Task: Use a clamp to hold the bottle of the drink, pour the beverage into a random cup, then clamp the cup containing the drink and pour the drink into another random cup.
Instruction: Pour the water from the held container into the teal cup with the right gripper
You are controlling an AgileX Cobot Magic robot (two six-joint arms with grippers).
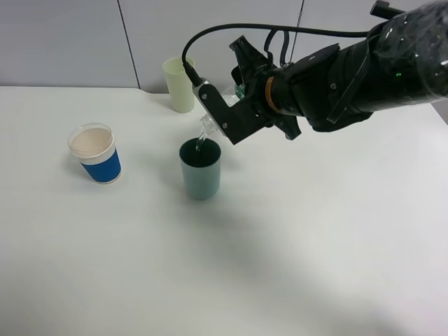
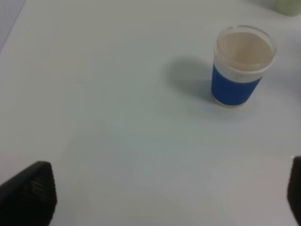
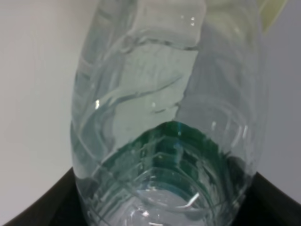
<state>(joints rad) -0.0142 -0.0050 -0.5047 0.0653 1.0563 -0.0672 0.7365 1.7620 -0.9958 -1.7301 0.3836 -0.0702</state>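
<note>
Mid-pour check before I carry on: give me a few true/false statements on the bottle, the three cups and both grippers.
1. The right gripper is shut on the bottle, which is tipped with its mouth over the teal-green tumbler. True.
2. The blue-sleeved paper cup lies on its side. False: it stands upright.
3. The left gripper holds the blue-sleeved paper cup. False: it is open, empty and apart from that cup.
4. The pale yellow-green tumbler stands upright near the wall, beyond the teal-green tumbler. True.
</note>
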